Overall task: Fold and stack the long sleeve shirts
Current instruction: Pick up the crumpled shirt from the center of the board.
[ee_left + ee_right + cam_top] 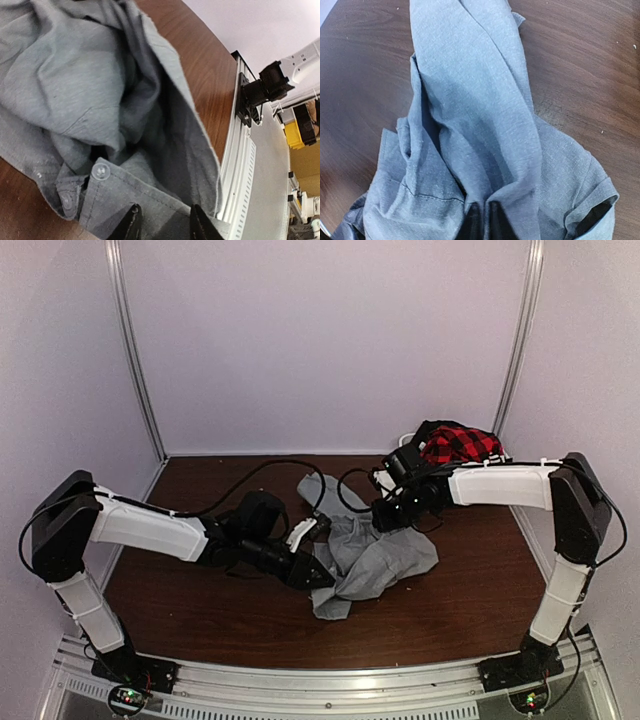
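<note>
A light-grey button-up shirt [372, 555] lies crumpled on the middle of the brown table. My left gripper [322, 575] is at its left edge. In the left wrist view the left gripper [164, 227] is open, with its jaws apart over a buttoned hem of the shirt [100, 100] and the cloth lying between them. My right gripper [386, 514] is at the shirt's far side. In the right wrist view the right gripper [481, 220] is shut on a fold of the grey shirt [480, 125], which hangs from it onto the table.
A red-and-black plaid garment [457, 444] is bunched at the back right corner, behind the right arm. Black cables [250, 480] loop over the table behind the left arm. A metal rail [320, 680] runs along the table's near edge.
</note>
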Available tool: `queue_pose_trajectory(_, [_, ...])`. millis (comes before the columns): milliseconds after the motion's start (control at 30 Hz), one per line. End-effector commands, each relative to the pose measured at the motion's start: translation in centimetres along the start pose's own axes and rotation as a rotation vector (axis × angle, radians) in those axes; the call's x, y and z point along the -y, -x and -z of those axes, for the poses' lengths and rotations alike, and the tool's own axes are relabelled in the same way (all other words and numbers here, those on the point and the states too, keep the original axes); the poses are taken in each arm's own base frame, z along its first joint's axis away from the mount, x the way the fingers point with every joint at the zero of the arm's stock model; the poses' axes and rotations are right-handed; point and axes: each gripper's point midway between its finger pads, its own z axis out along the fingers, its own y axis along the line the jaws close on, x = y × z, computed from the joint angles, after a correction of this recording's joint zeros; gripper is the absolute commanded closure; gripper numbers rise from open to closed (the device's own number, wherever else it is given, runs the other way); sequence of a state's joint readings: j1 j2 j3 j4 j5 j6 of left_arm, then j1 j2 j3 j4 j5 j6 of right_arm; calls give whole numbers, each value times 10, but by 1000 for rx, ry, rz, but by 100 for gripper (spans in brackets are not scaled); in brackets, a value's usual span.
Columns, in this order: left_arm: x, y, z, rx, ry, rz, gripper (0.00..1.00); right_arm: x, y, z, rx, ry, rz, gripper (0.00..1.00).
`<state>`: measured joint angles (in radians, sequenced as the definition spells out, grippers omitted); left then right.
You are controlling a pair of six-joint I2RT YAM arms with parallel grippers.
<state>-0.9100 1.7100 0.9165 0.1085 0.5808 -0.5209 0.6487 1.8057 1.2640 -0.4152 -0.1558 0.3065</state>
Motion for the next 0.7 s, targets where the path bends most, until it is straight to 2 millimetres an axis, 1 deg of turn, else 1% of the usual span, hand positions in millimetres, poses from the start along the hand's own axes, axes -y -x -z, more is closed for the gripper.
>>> queue_pose_trajectory(0, [14, -3, -6, -4, -79, -28, 75, 14, 19, 8, 44, -40, -23, 100])
queue_pose_trajectory(33, [14, -5, -6, -11, -82, -24, 83, 18, 23, 12, 58, -49, -30, 100])
queue_pose_trajectory(67, [13, -6, -6, -13, -80, -23, 93, 23, 28, 19, 78, -62, -37, 100])
queue_pose_trajectory(100, [11, -7, -6, -15, -72, -22, 100, 24, 34, 27, 102, -64, -41, 100])
queue_pose_trajectory(167, [7, -6, -5, -7, -43, -27, 100, 23, 49, 49, 170, -54, -45, 100])
queue_pose_trajectory(233, [4, -1, -2, 12, -10, -36, 100, 16, 63, 76, 252, -26, -46, 100])
queue_pose_trajectory(300, [2, 8, 3, 41, 26, -49, 100, 6, 80, 106, 349, 29, -42, 100])
queue_pose_trajectory(367, [-2, 20, 12, 72, 70, -59, 100, -3, 92, 137, 437, 76, -38, 100])
queue_pose_trajectory(467, [-13, 43, 35, 141, 162, -73, 100, -8, 103, 179, 539, 100, -41, 100])
queue_pose_trajectory(533, [-21, 59, 57, 199, 223, -70, 100, -8, 106, 201, 578, 98, -39, 100])
queue_pose_trajectory(600, [-24, 80, 83, 275, 262, -72, 100, -6, 108, 212, 586, 80, -42, 100])
queue_pose_trajectory(667, [-17, 100, 109, 354, 294, -113, 100, -7, 112, 223, 592, 74, -42, 100])
